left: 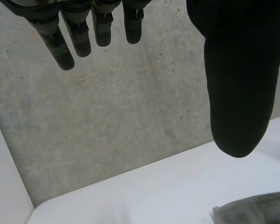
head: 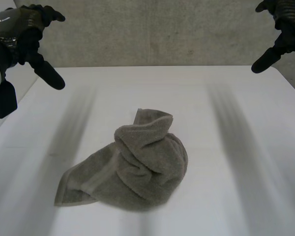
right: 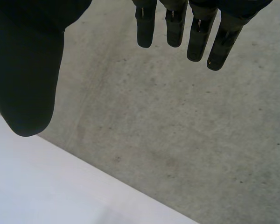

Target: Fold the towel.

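Grey concrete wall point(head: 152, 34) backs the white table point(head: 211, 93) in the head view. A crumpled grey towel point(head: 137, 164) lies mid-table, well apart from the raised left robot hand point(head: 27, 37) and right robot hand point(head: 282, 29). Left wrist view: straight fingers point(left: 67, 44) spread from the thumb, empty, with a towel edge past the thumb. Right wrist view: fingers point(right: 196, 37) likewise straight, holding nothing.

Your black left hand point(head: 20, 34) hangs high up at the far left side. Its fingers point(left: 81, 37) are straight, and the thumb point(left: 238, 93) sticks out apart. Your black right hand point(head: 285, 24) hangs high at the far right, spread wide the same way.
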You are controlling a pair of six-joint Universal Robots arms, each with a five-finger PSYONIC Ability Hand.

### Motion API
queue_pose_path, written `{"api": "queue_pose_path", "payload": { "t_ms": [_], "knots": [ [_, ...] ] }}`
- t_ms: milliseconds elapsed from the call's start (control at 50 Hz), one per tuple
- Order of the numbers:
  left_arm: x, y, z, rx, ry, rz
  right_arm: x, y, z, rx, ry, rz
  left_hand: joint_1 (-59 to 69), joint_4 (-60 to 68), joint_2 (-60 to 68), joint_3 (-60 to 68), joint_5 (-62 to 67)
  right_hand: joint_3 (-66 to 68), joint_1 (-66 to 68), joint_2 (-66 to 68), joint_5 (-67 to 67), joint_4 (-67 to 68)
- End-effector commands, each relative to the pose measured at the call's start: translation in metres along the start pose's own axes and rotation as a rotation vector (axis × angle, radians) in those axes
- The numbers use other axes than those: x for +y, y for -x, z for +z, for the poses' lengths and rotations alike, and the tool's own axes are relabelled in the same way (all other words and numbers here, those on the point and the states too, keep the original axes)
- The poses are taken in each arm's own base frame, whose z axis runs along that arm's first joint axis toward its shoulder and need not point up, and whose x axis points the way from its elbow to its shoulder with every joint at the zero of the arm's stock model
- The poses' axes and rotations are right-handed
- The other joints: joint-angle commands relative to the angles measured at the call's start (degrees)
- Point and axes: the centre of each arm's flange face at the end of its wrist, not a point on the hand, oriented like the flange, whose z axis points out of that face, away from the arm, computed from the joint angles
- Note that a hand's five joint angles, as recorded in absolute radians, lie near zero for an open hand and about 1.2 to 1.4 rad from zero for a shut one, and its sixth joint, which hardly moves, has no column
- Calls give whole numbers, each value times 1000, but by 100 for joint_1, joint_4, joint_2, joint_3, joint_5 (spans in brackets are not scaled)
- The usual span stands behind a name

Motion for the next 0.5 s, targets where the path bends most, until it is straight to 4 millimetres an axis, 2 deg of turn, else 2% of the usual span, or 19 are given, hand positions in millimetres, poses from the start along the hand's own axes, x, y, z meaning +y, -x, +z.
{"api": "queue_pose_path", "payload": {
  "t_ms": [20,180,260,300,320,340,360,400,420,460,480,500],
  "knots": [
    [9,-4,-1,36,24,-2,5,8,-2,-85,33,-8,-35,32,51,31,-179,-233,-216,-335,-448,-341],
    [18,-4,4,51,30,-2,19,17,-2,-176,89,-69,-31,37,56,36,-174,-233,-216,-335,-448,-341],
    [27,-5,11,59,32,0,29,18,-2,-193,126,-193,53,121,139,119,-90,-233,-216,-335,-448,-341],
    [48,-8,25,81,68,2,31,18,-1,-193,133,-230,287,355,374,354,144,-233,-216,-335,-448,-341],
    [48,-8,25,81,68,2,34,18,0,-197,139,-257,289,356,375,355,146,-233,-216,-335,-448,-341],
    [63,-12,35,100,95,7,34,18,0,-197,139,-258,472,540,558,538,329,-233,-216,-335,-448,-341],
    [63,-12,35,100,96,7,37,18,2,-199,144,-279,474,542,560,540,331,-233,-216,-335,-448,-341],
    [90,-20,47,138,161,9,39,17,3,-195,151,-293,625,693,712,691,482,-233,-216,-335,-448,-341],
    [90,-20,47,138,161,9,41,15,4,-191,157,-300,625,693,712,692,482,-233,-216,-335,-448,-341],
    [121,-34,55,192,248,14,45,15,6,-192,167,-299,642,710,729,708,499,-233,-216,-335,-448,-341],
    [121,-34,55,192,249,14,47,15,8,-197,174,-299,642,710,729,708,499,-233,-216,-335,-448,-341],
    [137,-43,56,223,292,21,51,16,9,-206,182,-298,642,710,729,708,499,-233,-216,-335,-448,-341]
  ]
}}
